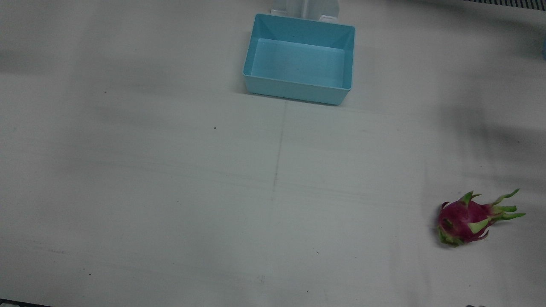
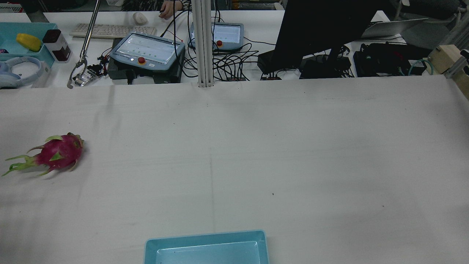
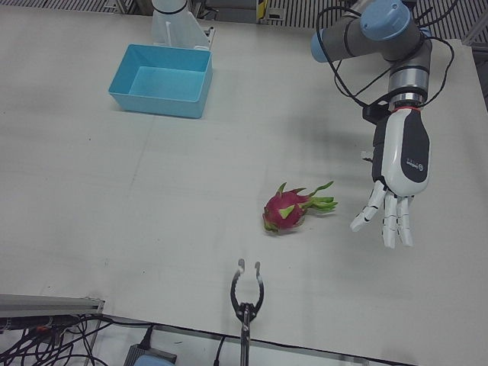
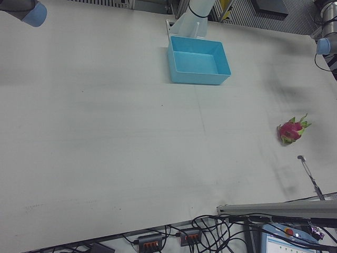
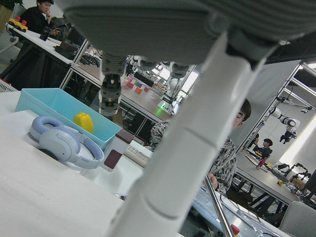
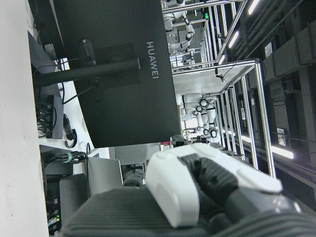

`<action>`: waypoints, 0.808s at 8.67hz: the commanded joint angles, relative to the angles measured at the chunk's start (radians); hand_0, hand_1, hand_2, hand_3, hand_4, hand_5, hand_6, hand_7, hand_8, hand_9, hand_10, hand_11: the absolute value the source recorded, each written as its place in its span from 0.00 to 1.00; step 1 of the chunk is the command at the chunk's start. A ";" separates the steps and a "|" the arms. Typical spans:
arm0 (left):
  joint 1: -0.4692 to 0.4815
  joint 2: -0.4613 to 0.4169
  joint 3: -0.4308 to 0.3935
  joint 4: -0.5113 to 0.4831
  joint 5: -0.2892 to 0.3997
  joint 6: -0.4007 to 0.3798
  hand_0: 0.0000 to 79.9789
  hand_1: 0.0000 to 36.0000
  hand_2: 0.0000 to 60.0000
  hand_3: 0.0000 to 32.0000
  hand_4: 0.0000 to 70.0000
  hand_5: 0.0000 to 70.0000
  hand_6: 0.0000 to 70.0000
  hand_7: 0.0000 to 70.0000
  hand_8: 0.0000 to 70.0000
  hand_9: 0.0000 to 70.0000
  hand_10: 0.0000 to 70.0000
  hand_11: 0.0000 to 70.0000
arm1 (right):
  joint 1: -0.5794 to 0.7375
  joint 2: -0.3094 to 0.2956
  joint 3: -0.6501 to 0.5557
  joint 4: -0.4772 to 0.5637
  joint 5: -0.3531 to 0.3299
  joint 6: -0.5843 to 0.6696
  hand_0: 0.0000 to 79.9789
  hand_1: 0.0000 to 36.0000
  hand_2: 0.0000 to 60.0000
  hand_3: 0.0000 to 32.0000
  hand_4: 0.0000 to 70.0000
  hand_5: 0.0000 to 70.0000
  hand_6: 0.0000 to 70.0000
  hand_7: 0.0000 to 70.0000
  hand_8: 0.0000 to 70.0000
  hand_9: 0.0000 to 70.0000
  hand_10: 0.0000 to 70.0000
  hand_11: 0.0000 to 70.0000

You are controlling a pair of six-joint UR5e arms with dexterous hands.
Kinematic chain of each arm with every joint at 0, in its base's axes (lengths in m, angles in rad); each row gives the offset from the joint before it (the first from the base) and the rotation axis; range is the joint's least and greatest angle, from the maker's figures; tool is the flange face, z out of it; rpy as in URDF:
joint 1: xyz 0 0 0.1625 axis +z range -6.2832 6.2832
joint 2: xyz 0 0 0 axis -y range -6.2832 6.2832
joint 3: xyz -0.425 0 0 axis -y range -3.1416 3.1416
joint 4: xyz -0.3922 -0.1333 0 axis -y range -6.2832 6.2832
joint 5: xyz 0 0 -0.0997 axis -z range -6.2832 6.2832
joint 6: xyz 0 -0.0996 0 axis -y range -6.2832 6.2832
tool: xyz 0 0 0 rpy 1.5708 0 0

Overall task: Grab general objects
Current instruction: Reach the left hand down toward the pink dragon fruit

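A pink dragon fruit (image 1: 469, 219) with green scales lies on the white table, on the robot's left side; it also shows in the rear view (image 2: 58, 154), the left-front view (image 3: 286, 212) and the right-front view (image 4: 290, 130). My left hand (image 3: 396, 175) hangs above the table beside the fruit, apart from it, with its fingers spread and pointing nearly sideways, holding nothing. One of its fingers (image 5: 187, 148) fills the left hand view. Of my right hand, only a part (image 6: 197, 187) shows in its own view, with nothing held in sight.
An empty blue bin (image 1: 294, 91) stands at the robot's edge of the table, mid-width (image 3: 156, 103) (image 4: 197, 76) (image 2: 205, 236). A grabber tool (image 3: 246, 286) lies at the operators' edge near the fruit. A monitor (image 2: 322, 33) and control pendants (image 2: 146, 51) stand beyond the table.
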 commanded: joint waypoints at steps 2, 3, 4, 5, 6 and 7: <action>0.001 -0.061 -0.013 0.004 0.042 0.119 1.00 0.82 0.00 1.00 0.00 0.28 0.00 0.04 0.05 0.00 0.00 0.00 | 0.000 0.000 0.000 0.000 -0.001 0.000 0.00 0.00 0.00 0.00 0.00 0.00 0.00 0.00 0.00 0.00 0.00 0.00; 0.028 -0.090 -0.014 0.019 0.043 0.181 1.00 0.94 0.00 1.00 0.00 0.32 0.00 0.04 0.01 0.00 0.00 0.00 | 0.000 0.000 0.000 0.000 0.000 0.000 0.00 0.00 0.00 0.00 0.00 0.00 0.00 0.00 0.00 0.00 0.00 0.00; 0.108 -0.156 0.016 0.072 0.034 0.224 1.00 1.00 0.05 1.00 0.00 0.36 0.00 0.06 0.00 0.00 0.00 0.03 | 0.000 0.000 0.000 0.000 0.000 0.000 0.00 0.00 0.00 0.00 0.00 0.00 0.00 0.00 0.00 0.00 0.00 0.00; 0.136 -0.194 0.074 0.076 0.028 0.223 1.00 1.00 0.07 0.98 0.00 0.40 0.00 0.08 0.00 0.00 0.00 0.03 | 0.002 0.000 0.000 0.000 0.000 0.000 0.00 0.00 0.00 0.00 0.00 0.00 0.00 0.00 0.00 0.00 0.00 0.00; 0.138 -0.212 0.107 0.071 0.028 0.225 1.00 1.00 0.09 0.87 0.00 0.44 0.00 0.10 0.00 0.00 0.00 0.01 | 0.000 0.000 0.000 0.000 0.000 0.000 0.00 0.00 0.00 0.00 0.00 0.00 0.00 0.00 0.00 0.00 0.00 0.00; 0.138 -0.221 0.140 0.063 0.028 0.226 1.00 1.00 0.10 0.91 0.00 0.46 0.00 0.10 0.00 0.00 0.00 0.01 | 0.000 0.000 0.000 0.000 0.000 0.000 0.00 0.00 0.00 0.00 0.00 0.00 0.00 0.00 0.00 0.00 0.00 0.00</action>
